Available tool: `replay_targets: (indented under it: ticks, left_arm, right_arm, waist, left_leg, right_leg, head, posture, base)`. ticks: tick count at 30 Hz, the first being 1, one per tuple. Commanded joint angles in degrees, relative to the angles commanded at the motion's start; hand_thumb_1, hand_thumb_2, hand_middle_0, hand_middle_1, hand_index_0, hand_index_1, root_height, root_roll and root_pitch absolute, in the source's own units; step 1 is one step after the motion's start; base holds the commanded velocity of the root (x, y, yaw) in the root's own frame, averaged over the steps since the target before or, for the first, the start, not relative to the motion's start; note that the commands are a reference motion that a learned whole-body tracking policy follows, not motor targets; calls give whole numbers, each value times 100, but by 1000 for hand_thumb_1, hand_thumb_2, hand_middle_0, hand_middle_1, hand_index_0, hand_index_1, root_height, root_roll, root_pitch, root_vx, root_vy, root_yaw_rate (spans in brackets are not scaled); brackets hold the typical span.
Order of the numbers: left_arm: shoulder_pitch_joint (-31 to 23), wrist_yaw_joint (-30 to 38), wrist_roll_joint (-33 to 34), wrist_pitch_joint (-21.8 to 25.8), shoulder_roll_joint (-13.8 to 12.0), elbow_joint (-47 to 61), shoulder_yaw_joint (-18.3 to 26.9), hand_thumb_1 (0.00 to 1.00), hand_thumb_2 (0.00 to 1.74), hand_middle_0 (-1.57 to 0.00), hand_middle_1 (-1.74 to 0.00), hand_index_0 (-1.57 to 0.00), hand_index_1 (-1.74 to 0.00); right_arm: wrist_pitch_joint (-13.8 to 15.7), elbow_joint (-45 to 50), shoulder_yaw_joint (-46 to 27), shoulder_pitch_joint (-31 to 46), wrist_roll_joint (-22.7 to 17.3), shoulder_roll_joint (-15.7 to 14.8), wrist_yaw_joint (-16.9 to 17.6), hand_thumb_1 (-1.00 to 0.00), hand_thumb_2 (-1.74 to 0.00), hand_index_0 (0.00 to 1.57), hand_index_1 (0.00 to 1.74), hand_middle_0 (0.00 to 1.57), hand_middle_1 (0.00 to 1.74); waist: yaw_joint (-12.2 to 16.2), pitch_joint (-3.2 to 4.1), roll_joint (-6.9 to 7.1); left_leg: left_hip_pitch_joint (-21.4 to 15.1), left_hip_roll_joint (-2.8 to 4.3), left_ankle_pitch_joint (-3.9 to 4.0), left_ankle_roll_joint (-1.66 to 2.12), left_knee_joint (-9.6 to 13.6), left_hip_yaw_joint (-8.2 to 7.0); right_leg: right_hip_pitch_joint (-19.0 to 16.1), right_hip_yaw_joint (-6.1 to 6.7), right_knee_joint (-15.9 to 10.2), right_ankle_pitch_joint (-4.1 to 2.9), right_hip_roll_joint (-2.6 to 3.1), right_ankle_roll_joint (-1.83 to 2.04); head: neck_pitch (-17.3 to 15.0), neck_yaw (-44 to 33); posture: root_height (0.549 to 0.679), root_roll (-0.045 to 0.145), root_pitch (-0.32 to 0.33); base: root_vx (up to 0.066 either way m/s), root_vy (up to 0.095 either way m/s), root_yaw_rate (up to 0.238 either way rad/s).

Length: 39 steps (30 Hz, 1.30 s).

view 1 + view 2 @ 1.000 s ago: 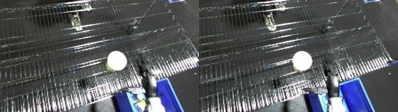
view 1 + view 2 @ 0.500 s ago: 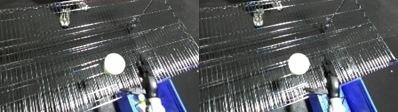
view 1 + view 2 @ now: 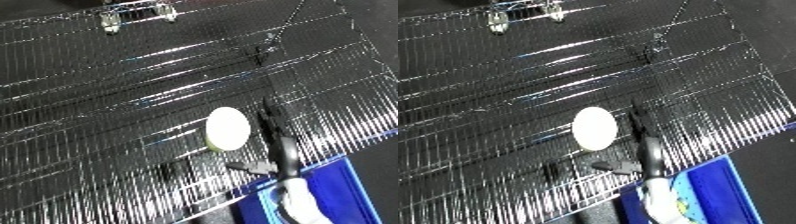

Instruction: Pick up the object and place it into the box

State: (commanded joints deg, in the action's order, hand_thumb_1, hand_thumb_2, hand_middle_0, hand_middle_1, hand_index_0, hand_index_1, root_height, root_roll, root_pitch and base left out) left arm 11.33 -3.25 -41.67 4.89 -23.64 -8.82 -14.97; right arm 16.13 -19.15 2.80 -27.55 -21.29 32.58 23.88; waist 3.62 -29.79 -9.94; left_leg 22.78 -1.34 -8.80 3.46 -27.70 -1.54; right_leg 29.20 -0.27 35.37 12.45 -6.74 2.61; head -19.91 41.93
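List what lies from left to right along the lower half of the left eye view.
Wire mesh surface → pale round object → right hand → blue bin.

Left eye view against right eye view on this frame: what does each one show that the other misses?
Only the left eye view: nothing of note; its blue bin is cut by the lower edge sooner. Only the right eye view: a pale item with yellow-green marks inside the blue bin. Both share: the white round object lying on the shiny wire surface, the right robot hand with straight dark fingers just right of it, not holding it, and two shoes at the top edge. The left robot hand shows in neither.
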Motion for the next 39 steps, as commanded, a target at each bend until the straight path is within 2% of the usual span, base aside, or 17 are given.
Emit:
replay_targets:
  ticks: [8,22,30,36,39]
  left_arm:
    - [62,62,-73,2,15,32,-89,1000,1740,-1570,-1740,-1570,-1740]
    - [141,82,-213,38,-1,17,-177,1000,1740,-1570,-1740,-1570,-1740]
    - [168,25,-239,57,-47,14,-152,1000,1740,-1570,-1740,-1570,-1740]
    - [199,-64,-202,60,-79,-59,-56,1000,1740,-1570,-1740,-1570,-1740]
    - [183,-152,-163,78,-80,-122,19,1000,1740,-1570,-1740,-1570,-1740]
  right_arm:
    - [-79,-306,134,-548,-106,69,-119,0,0,0,0,0,0]
    - [-176,-820,313,-1064,-326,139,-407,-700,-1218,1099,1218,1099,1218]
    - [-167,-882,364,-983,-333,63,-330,-700,-1218,1099,1218,1099,1218]
    - [-60,-652,318,-744,-256,-20,-191,-700,-1218,1099,1218,1099,1218]
    - [-45,-371,243,-550,-149,-75,-105,-700,-1218,1099,1218,1099,1218]
  waist:
    - [-102,0,-73]
    - [-205,0,-102]
    - [-226,0,20]
    - [-194,0,211]
    - [-150,0,308]
  left_leg:
    - [135,15,62,14,-14,23]
    - [79,5,67,5,105,68]
    - [-114,13,45,-24,281,110]
    - [-452,49,43,-44,483,159]
    - [-672,85,45,-41,603,165]
  right_leg:
    - [165,-31,89,22,2,-31]
    - [134,-75,60,20,-12,-41]
    - [-94,-115,-122,-48,7,-12]
    - [-469,-157,-373,-121,31,39]
    - [-710,-167,-537,-168,41,67]
  head:
    - [75,102]
    - [56,191]
    - [107,180]
    - [82,159]
    - [-3,143]
  posture:
    - [655,115,138]
    - [655,113,137]
    - [659,102,123]
    - [663,90,95]
    - [666,85,76]
  base:
    - [-19,-14,26]
    - [-20,6,33]
    - [-46,-4,25]
    - [-39,-18,-10]
    - [-12,-7,-56]
